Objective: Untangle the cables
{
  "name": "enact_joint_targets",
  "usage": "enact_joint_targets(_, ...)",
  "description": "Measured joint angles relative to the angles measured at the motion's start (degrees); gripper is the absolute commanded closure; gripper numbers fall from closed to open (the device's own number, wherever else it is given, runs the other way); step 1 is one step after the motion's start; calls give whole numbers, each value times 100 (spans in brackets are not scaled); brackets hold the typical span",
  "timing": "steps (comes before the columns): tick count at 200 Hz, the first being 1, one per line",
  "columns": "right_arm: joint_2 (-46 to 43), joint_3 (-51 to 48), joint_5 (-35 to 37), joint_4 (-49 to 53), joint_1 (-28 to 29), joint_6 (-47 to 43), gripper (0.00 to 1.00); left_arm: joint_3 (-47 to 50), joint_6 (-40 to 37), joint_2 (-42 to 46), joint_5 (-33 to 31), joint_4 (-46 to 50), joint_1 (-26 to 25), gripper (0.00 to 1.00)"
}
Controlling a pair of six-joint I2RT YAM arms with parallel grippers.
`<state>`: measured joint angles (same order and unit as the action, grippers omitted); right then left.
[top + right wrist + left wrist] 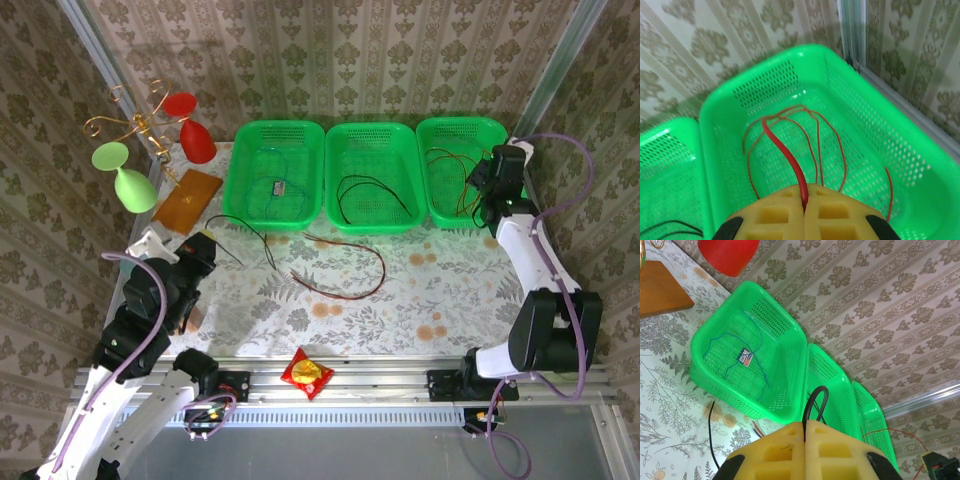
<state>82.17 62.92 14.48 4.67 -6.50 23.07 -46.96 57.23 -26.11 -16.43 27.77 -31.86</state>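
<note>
Sorting looks partly done, I judge: cables already sit in the green baskets, and two strands lie out on the bench (420, 300). The right tool (804, 194) has its yellow fingers pressed together on a red cable (785, 155). It rises from the pinch and curves down into the right basket (765, 60) just below and ahead of the tool, among thin reddish loops on the perforated floor. That step reads as delivery. Next, the fingers need to part and the tool needs to lift straight up (those springy loops would snag easily).

The left tool (805, 426) is likewise clamped, on a black cable (816, 392) that arches out of the seam between its fingers in a small stiff loop. Ahead of it stands the left basket (730, 390), holding a blue-green cable (762, 375) with a small tag. To the right of this tool, a brown-red strand (382, 268) curls on the bench near the black one. I cannot tell whether they touch, so the pull should be slow and away from it.

The baskets are glossy moulded plastic with rounded corners and walls pierced by fine holes. The cables are slim, smooth and wiry, holding their curves. The bench cover is a pale leaf print and looks slick. The tool fingers are blocky, with square recesses.
</note>
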Motion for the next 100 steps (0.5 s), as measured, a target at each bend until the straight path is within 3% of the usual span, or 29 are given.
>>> enact_joint_targets(100,2131,981,2,780,0,262,100,7,2,-55,105,-35,0,100)
